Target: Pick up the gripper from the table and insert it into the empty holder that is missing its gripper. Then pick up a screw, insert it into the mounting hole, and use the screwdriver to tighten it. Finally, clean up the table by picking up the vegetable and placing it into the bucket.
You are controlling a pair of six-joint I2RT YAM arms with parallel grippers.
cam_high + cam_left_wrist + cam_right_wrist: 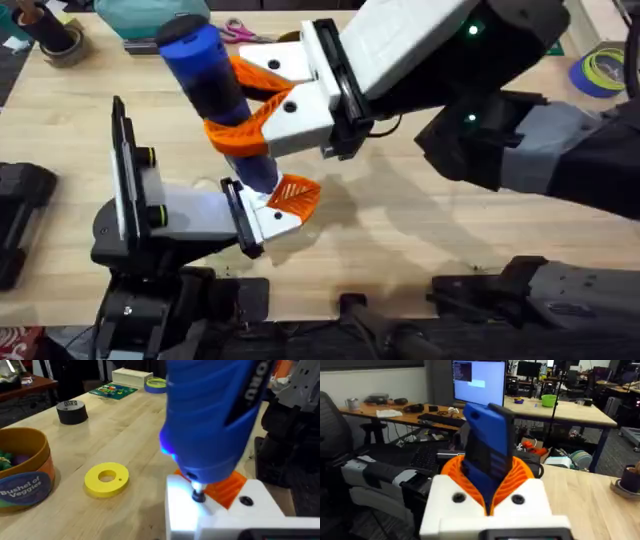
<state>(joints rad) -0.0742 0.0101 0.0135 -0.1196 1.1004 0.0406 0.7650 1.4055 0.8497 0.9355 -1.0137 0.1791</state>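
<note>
R gripper (245, 110) pinches the screwdriver (215, 85) mid-body btwn its orange pads, held near upright so the bit drops straight down. Bit tip sits on the holder (220, 510), white block of the L gripper (280, 205), at the mounting hole; blue light on at the nose. Metal tip (298, 195) already seated there. L jaw state: shut. L arm lies flat, prob. as a fixture. Screw itself hidden under the bit. Bucket (22, 472) well apart w/ veg inside, beside yellow ring (106, 479).
</note>
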